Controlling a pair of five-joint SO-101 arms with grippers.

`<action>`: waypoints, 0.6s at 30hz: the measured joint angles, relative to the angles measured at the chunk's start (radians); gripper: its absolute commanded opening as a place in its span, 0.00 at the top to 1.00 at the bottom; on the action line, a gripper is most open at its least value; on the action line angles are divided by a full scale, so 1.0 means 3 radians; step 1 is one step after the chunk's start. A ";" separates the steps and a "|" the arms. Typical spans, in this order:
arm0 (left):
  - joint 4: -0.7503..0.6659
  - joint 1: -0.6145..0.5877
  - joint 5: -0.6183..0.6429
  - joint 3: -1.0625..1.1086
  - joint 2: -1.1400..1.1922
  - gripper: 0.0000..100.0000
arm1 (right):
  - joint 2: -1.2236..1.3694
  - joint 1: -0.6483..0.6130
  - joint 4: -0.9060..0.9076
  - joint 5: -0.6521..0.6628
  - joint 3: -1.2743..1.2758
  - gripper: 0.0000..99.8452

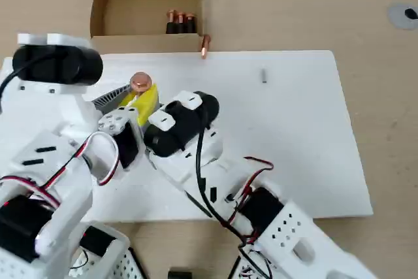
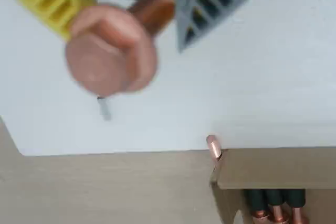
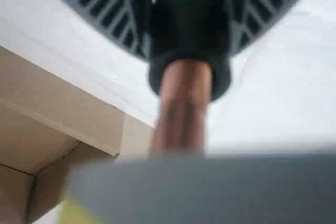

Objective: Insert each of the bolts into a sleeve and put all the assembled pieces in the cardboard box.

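My left gripper [image 1: 137,93] [image 2: 126,22], with one yellow and one grey finger, is shut on a copper bolt [image 1: 140,83] [image 2: 111,56] held by its shank, head outward. My right gripper [image 3: 189,19] is shut on a black sleeve [image 3: 190,35], and the bolt's copper shank [image 3: 181,108] sits in the sleeve's mouth. Both meet above the white board [image 1: 287,135], just in front of the cardboard box [image 1: 117,11] [image 2: 273,169]. Three assembled pieces [image 1: 180,23] [image 2: 275,205] lie in the box. Another copper bolt [image 1: 205,46] [image 2: 213,148] leans at the box's front corner.
A small grey pin [image 1: 264,75] [image 2: 104,108] lies on the board to the right of the grippers. The board's right half is bare. The box wall [image 3: 63,124] stands close beside the held sleeve. A grey disc [image 1: 403,14] sits on the table at far right.
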 measured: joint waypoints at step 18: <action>0.0128 -0.0547 0.0026 -0.0486 -0.0031 0.88 | 0.0000 -0.0031 0.0000 0.0010 0.0005 0.99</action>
